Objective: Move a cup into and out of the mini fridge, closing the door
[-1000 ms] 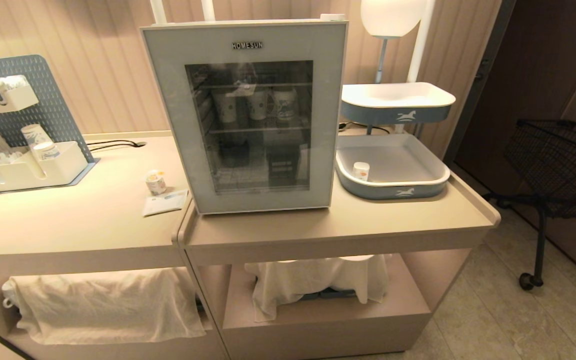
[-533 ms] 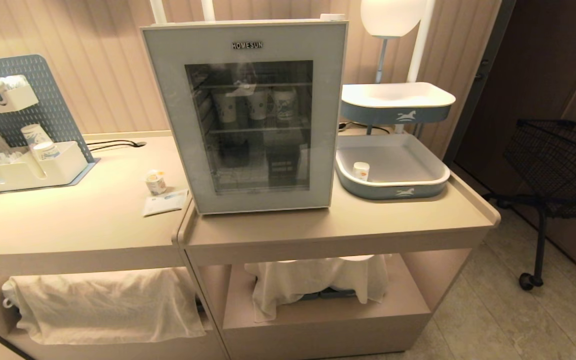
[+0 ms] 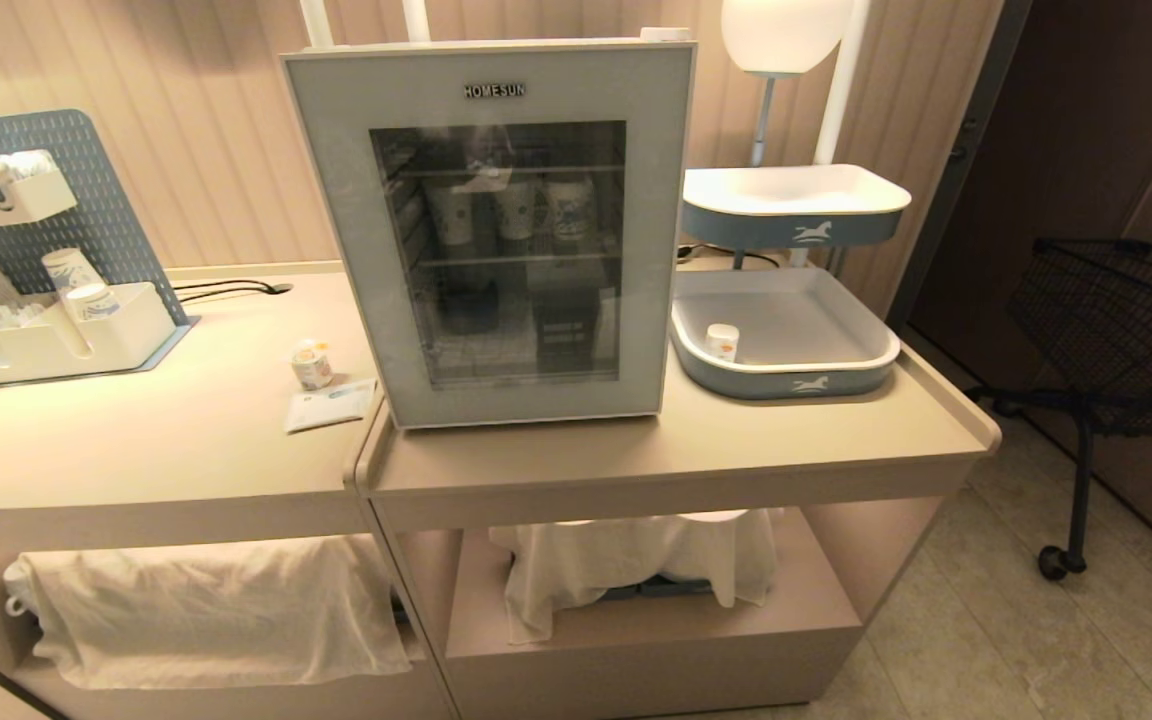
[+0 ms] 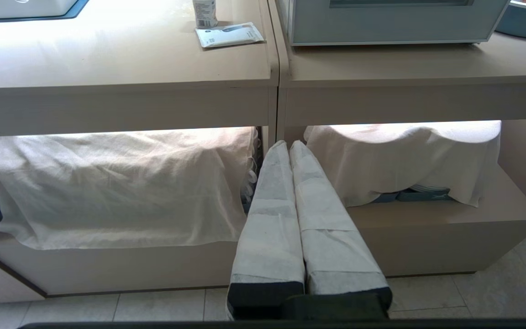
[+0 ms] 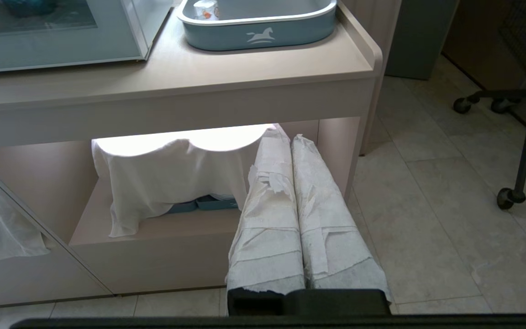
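Note:
The mini fridge (image 3: pixel 492 92) stands on the beige counter with its glass door (image 3: pixel 336 230) shut. To its left on the counter sits the cup (image 3: pixel 312 364), squat and white with a yellowish lid; its lower half also shows in the left wrist view (image 4: pixel 205 13). Neither arm appears in the head view. My left gripper (image 4: pixel 289 145) hangs low in front of the counter's lower shelves, shut on nothing. Further right, by the counter's right end, my right gripper (image 5: pixel 286 135) hangs at the same level, also shut and empty.
A flat white packet (image 3: pixel 329 404) lies just in front of the cup. Right of the fridge a blue tray (image 3: pixel 796 383) holds a plainer small cup (image 3: pixel 722 341). Tall paper cups (image 3: pixel 516 208) stand inside the fridge. A pegboard organiser (image 3: pixel 56 340) is far left, a wire cart (image 3: pixel 1116 330) on the floor at right.

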You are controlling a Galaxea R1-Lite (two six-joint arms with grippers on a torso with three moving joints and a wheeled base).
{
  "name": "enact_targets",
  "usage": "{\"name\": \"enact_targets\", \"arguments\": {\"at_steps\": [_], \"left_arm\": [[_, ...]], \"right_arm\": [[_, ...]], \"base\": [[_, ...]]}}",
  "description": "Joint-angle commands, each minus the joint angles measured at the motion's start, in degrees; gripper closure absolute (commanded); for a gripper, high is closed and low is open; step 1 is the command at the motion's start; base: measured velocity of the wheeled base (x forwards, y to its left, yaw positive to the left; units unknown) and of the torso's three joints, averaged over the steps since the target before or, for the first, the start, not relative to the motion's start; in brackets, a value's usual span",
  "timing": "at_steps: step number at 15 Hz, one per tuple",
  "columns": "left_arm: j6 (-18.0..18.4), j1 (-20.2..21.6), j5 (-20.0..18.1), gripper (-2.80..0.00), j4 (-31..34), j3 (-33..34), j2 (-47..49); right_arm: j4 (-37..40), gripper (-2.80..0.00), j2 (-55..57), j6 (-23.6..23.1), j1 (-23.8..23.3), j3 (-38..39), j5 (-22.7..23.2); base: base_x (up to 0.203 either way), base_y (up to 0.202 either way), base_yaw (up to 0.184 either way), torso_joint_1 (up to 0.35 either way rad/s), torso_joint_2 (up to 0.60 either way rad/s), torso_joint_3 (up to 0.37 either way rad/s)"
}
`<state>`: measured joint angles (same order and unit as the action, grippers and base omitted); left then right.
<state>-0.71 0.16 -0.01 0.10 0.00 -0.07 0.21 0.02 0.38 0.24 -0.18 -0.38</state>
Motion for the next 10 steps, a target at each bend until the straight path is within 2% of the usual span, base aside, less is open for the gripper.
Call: {"name": "enact_targets", "arguments": {"at_steps": [1,5,10], "left_arm": [[0.0,0.0,0.0,0.0,0.0,0.0,0.0],[0.0,0.0,0.0,0.0,0.0,0.1,0.0],[0.1,0.0,0.0,0.0,0.0,0.0,0.0]], "right_arm": [[0.0,0.0,0.1,0.0,0.0,0.0,0.0],[2.6,0.0,0.2,-0.1,0.0,-0.8,0.0],[0.1,0.0,0.2,0.1,0.0,-0.1,0.0]], "base": [[0.0,0.0,0.0,0.0,0.0,0.0],[0.0,0.0,0.0,0.0,0.0,0.0],[0.0,0.0,0.0,0.0,0.0,0.0]]}}
